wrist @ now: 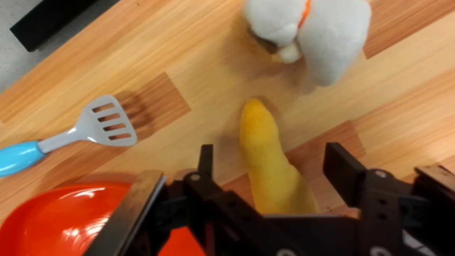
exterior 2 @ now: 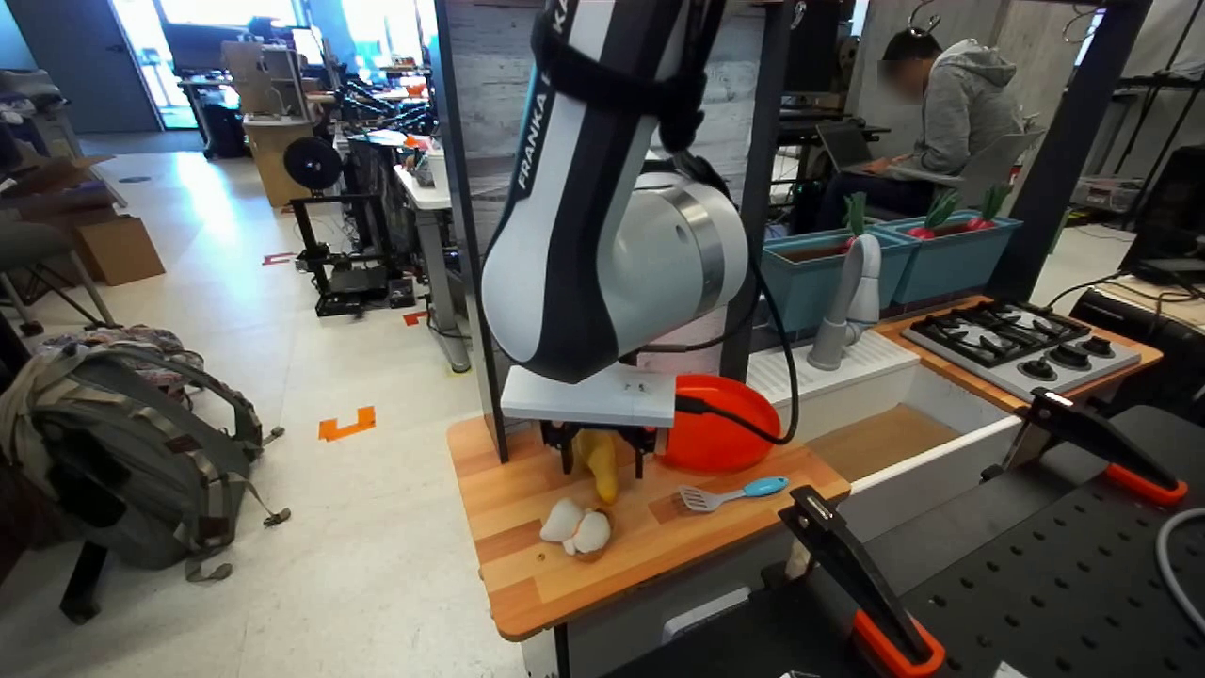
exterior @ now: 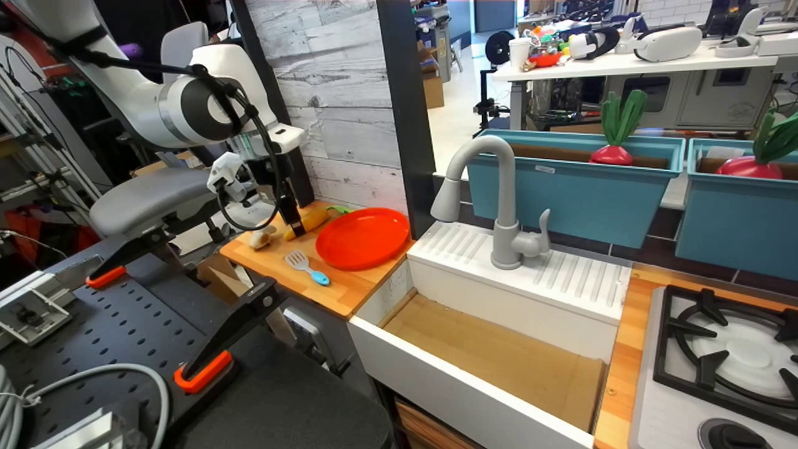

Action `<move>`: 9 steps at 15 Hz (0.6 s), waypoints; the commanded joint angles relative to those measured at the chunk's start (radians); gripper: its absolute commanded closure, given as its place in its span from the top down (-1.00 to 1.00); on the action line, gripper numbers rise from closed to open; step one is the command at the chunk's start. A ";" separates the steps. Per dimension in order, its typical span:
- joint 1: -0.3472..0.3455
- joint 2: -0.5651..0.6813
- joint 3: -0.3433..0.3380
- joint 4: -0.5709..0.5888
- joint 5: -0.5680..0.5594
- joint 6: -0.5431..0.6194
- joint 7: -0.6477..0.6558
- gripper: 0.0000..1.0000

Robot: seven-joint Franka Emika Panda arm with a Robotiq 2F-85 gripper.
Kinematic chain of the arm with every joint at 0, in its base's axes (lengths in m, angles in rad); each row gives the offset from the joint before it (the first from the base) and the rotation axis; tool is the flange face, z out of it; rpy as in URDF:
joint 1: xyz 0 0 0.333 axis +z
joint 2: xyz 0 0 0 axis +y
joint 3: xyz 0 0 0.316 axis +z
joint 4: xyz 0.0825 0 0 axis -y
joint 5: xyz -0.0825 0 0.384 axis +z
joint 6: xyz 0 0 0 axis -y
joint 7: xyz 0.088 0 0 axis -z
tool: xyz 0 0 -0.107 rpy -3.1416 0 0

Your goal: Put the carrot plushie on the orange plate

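The carrot plushie (wrist: pixel 261 142) is a yellow-orange tapered toy lying on the wooden board. Its green leafy end shows in an exterior view (exterior: pixel 340 209), beside the grey plank wall; in the wrist view that end is hidden behind the gripper. The orange plate (exterior: pixel 363 238) lies on the board beside the plushie; it also shows in the wrist view (wrist: pixel 64 224) and in an exterior view (exterior 2: pixel 720 428). My gripper (wrist: pixel 269 160) is open and points down over the plushie. Its fingers stand on either side of the plushie's body, with a gap on both sides.
A white plush toy (exterior 2: pixel 576 527) lies near the plushie's tip. A spatula with a blue handle (exterior: pixel 307 267) lies in front of the plate. A plank wall (exterior: pixel 349 93) rises behind the board. A sink (exterior: pixel 486 362) with a grey faucet (exterior: pixel 506 199) adjoins the board.
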 commanded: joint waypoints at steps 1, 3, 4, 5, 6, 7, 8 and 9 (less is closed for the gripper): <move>0.048 0.033 -0.036 0.062 -0.014 -0.036 0.046 -0.02; 0.053 0.015 -0.037 0.038 -0.015 -0.022 0.050 -0.33; 0.062 0.006 -0.044 0.025 -0.015 -0.019 0.058 -0.46; 0.057 -0.002 -0.042 0.014 -0.014 -0.016 0.055 -0.64; 0.051 -0.005 -0.040 0.012 -0.012 -0.016 0.054 -0.77; 0.038 -0.008 -0.032 0.008 -0.008 -0.018 0.046 -0.94; 0.030 -0.013 -0.028 0.001 -0.005 -0.016 0.041 -0.98; 0.030 -0.019 -0.033 -0.007 -0.002 -0.017 0.048 -1.00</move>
